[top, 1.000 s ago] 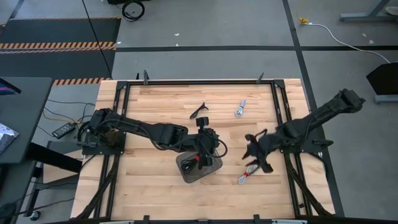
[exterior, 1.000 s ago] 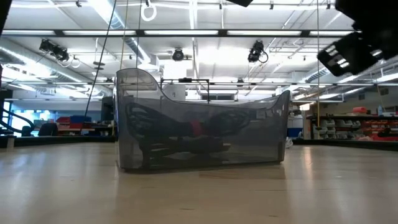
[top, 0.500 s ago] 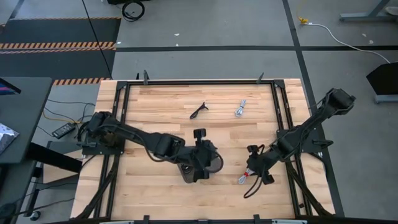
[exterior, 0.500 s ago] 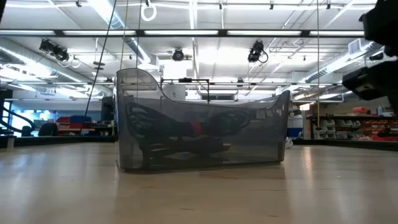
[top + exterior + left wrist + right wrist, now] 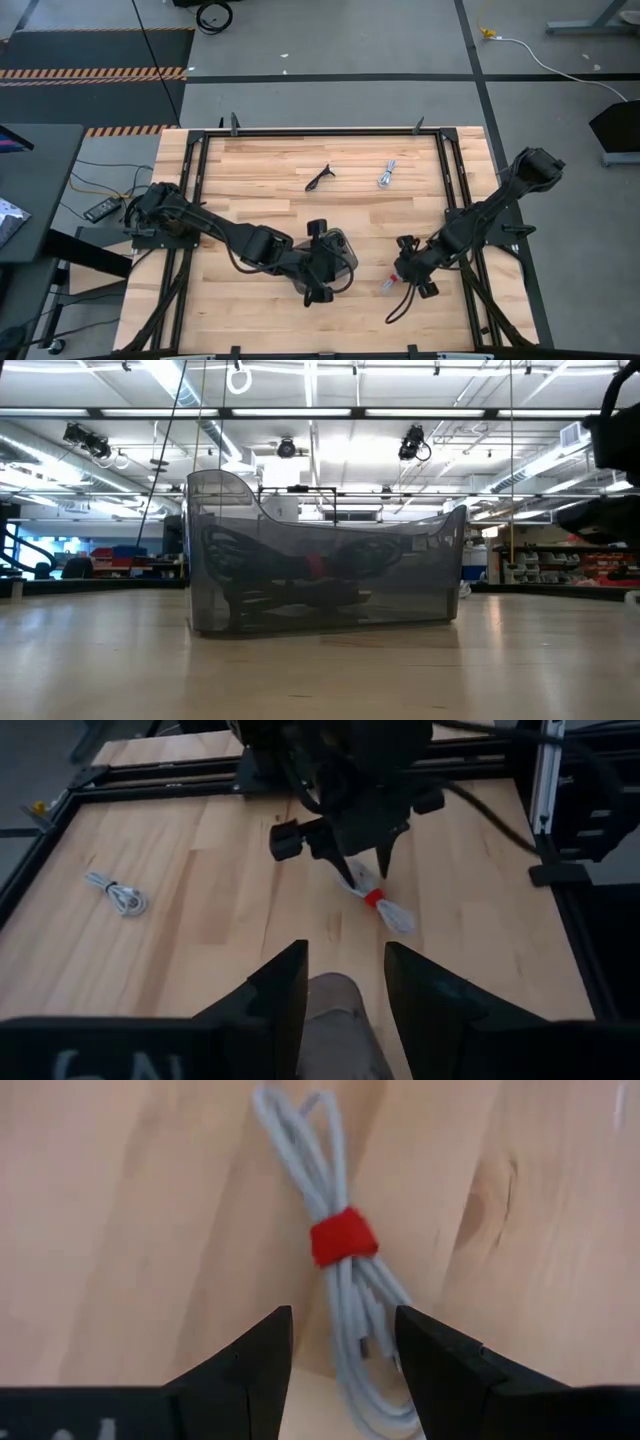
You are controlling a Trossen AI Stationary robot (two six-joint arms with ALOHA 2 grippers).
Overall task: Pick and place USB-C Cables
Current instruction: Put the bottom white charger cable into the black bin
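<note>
From above, the left hand (image 5: 322, 285) hangs over the tray (image 5: 343, 252). The right hand (image 5: 403, 276) reaches low to a white cable (image 5: 387, 286) at its 8 o'clock. The low view shows dark cables (image 5: 300, 585) in the tray. The wrist views show both hands partly open, with the right fingers (image 5: 250, 1355) on either side of the red-banded cable.

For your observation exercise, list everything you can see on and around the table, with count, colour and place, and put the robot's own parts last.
White cable with red band: one, lying under the right gripper.
White cable: one, far side of the table, right of centre.
Black cable: one, far side, near centre.
Grey tray: one, near centre, holding dark cables, under the left gripper.
Wooden table: one, light.
Left gripper: open, above the tray.
Right gripper: open, straddling the red-banded cable.
</note>
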